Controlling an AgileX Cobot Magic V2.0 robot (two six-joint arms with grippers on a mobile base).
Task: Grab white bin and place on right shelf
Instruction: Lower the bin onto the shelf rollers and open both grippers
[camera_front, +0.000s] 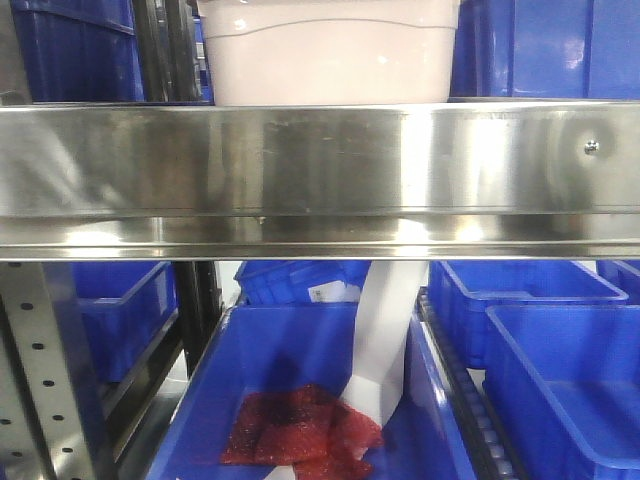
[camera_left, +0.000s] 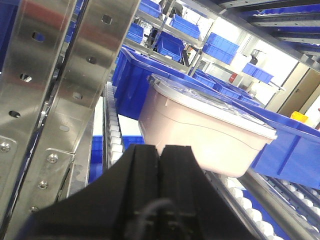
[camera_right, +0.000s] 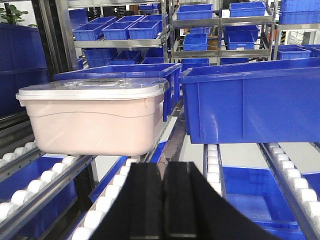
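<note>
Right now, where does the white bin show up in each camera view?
Front view: white bin top centre, behind the steel shelf beam.
Left wrist view: centre right, on the white rollers.
Right wrist view: left of centre, lidded.
Shared landmark: the large blue bin beside it, seen in all three views.

No legible text or labels.

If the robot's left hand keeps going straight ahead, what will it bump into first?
Probably the white bin. The left gripper, jaws shut, points right at the bin's near wall on the rollers. Nothing shows between them, though the gap is hard to judge.
</note>
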